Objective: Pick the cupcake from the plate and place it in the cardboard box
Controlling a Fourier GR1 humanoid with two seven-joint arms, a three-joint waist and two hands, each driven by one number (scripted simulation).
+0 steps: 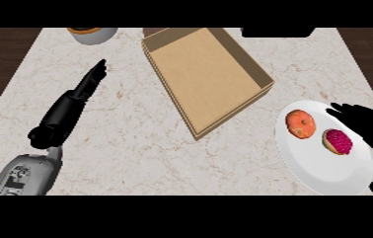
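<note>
Head view, counter: a pale marble counter (146, 148) carries the cardboard box (207, 76), open and empty, set at a slant near the middle.
Head view, plate: a white plate (320, 170) sits at the right edge, well apart from the box's near corner.
Head view, cupcake: the pink-topped cupcake (338, 141) lies on the plate, just beside an orange doughnut (300, 124).
Head view, right hand: the right hand (354, 117) shows at the right edge over the plate's far rim, fingers spread toward the cupcake, holding nothing.
Head view, left hand: the left hand (91, 81) rests on the left of the counter, fingers straight and pressed together, pointing away.
Head view, far edge: a grey bowl (93, 34) stands at the top left.
Step in hand: likely the reach; the cupcake is not yet grasped.
Next move: bring the fingers round the pink cupcake, clear of the doughnut, then lift it and carry it left to the box.
</note>
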